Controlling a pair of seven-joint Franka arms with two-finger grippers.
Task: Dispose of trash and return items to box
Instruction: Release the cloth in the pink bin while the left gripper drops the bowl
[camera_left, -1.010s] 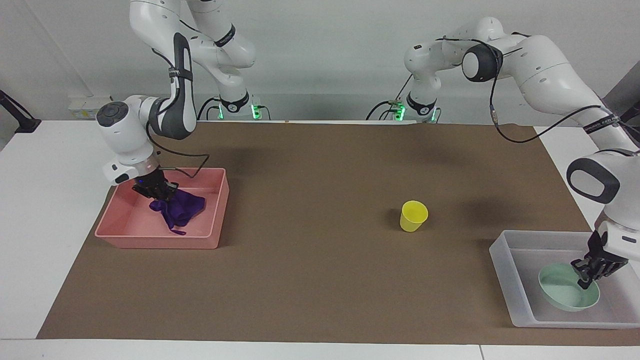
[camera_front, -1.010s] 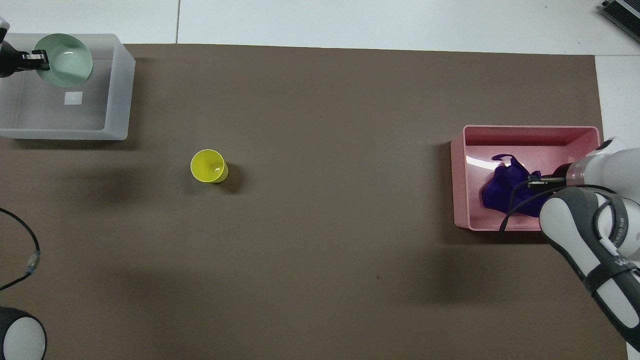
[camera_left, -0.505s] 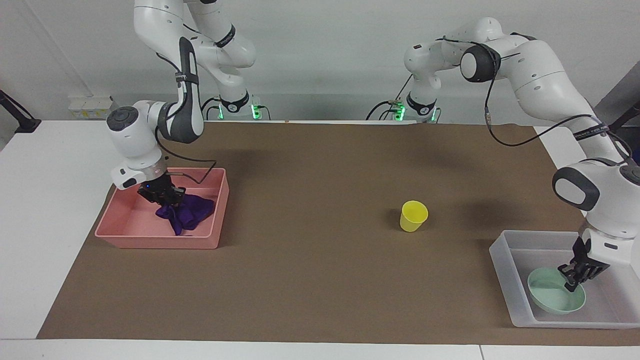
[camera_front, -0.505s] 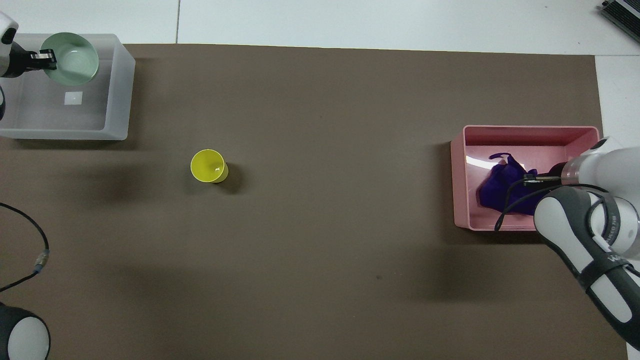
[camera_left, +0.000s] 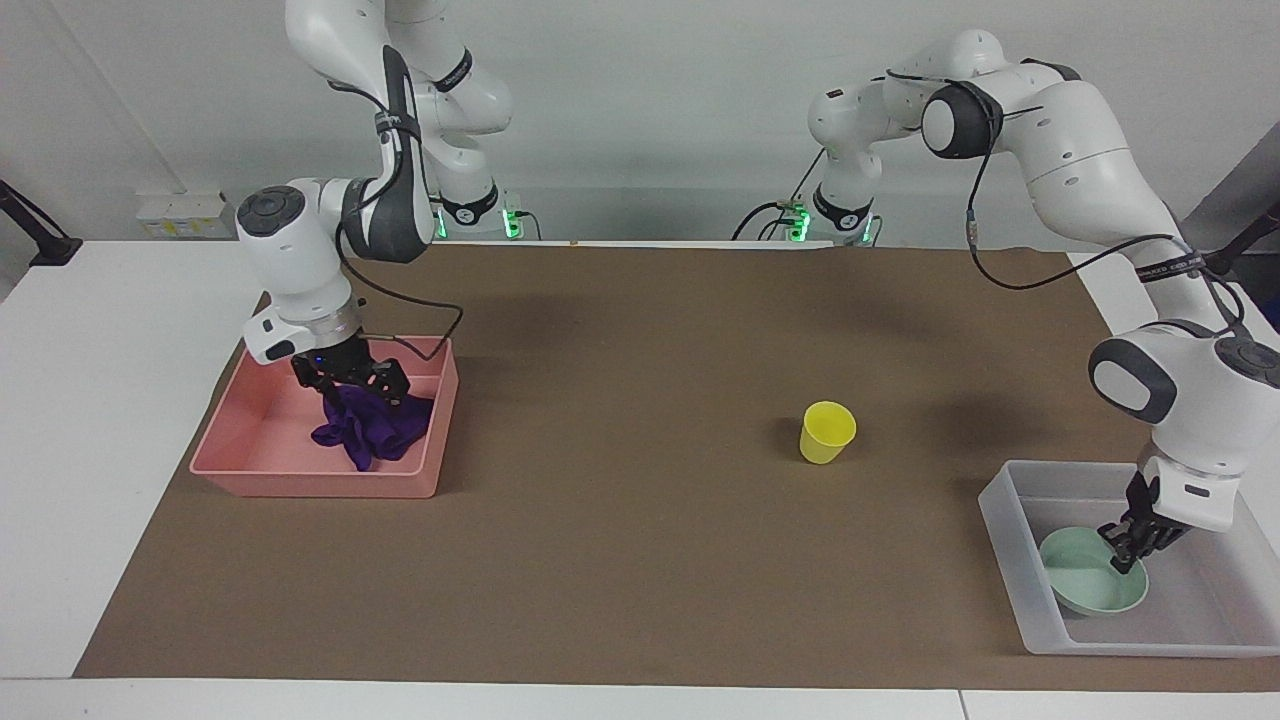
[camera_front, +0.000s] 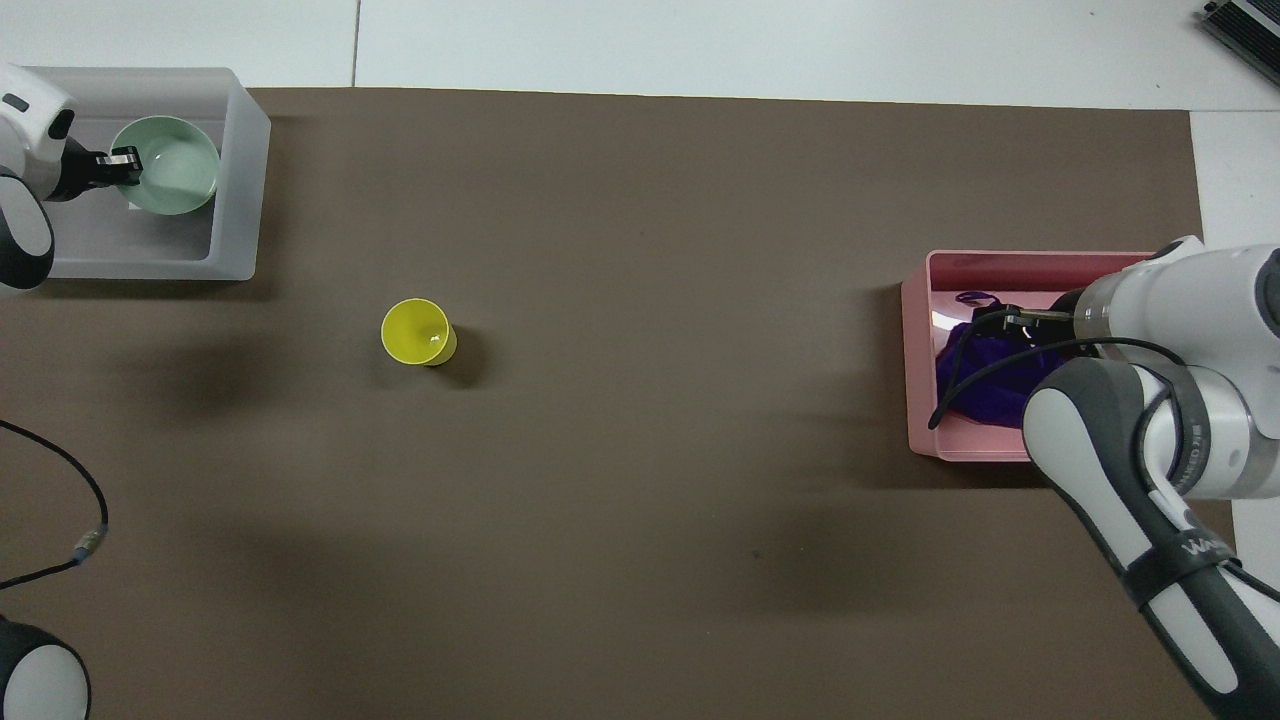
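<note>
Purple cloth rag (camera_left: 368, 428) sits bunched in the pink bin (camera_left: 250, 470) at centre left of the facing view. The right gripper (camera_left: 352, 382) stands on top of it with fingers spread, no grip evident. At lower right, the left gripper (camera_left: 1128, 552) is pinched on the rim of the mint-green bowl (camera_left: 1085, 588), which rests in the translucent tray (camera_left: 1010, 520). The yellow cup (camera_left: 826, 432) stands alone right of centre.

Overhead view: rag (camera_front: 985, 385) at right edge in the bin (camera_front: 918, 380); bowl (camera_front: 175, 180) in the tray (camera_front: 235, 170) at upper left; cup (camera_front: 418, 332) left of centre. Judgement: the cup looks light, rigid and smooth; grasp it across the rim or wall.
</note>
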